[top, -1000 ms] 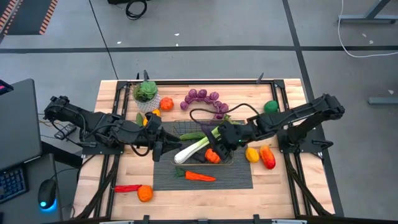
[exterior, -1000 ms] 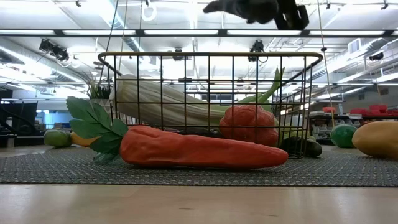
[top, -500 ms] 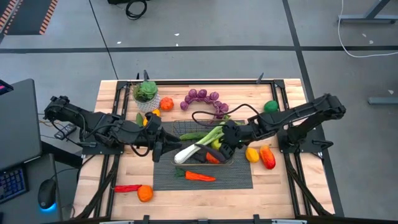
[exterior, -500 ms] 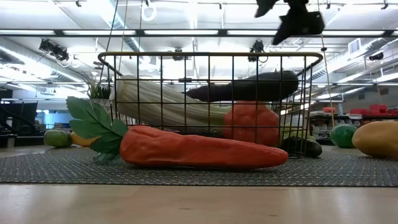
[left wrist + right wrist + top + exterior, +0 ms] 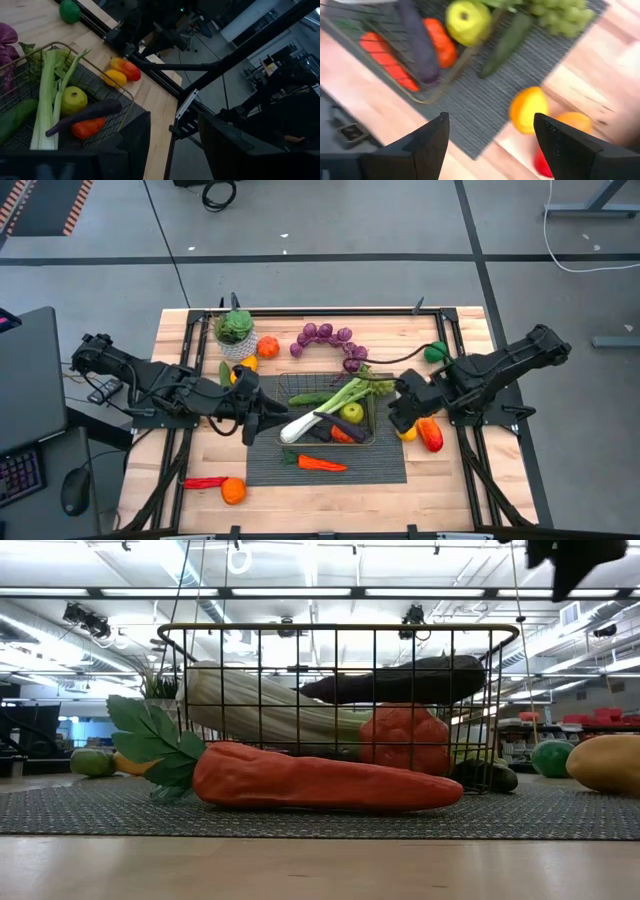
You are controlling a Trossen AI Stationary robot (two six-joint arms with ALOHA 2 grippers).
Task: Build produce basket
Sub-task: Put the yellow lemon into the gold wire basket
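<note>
The brass wire basket (image 5: 290, 385) stands on the dark mat (image 5: 380, 465). In it lie the leek (image 5: 322, 410), a dark eggplant (image 5: 335, 426) across the leek and an orange pepper (image 5: 345, 436), a green apple (image 5: 352, 413) and a cucumber (image 5: 308, 398). My left gripper (image 5: 254, 420) is open and empty at the basket's left end. My right gripper (image 5: 396, 414) is open and empty, right of the basket, above a yellow pepper (image 5: 527, 109). A carrot (image 5: 320, 464) lies on the mat before the basket.
A red pepper (image 5: 431, 435) lies by the yellow one. Green grapes (image 5: 560, 12) and a second cucumber (image 5: 507, 42) lie on the mat beside the basket. Purple grapes (image 5: 325, 335), a potted plant (image 5: 235, 330), an orange (image 5: 268, 346) and a green fruit (image 5: 435, 352) are at the back.
My right gripper has let go of the eggplant, which now lies in the basket across the leek and orange pepper. The gripper has drawn back toward the table's right edge, clear of the basket.
</note>
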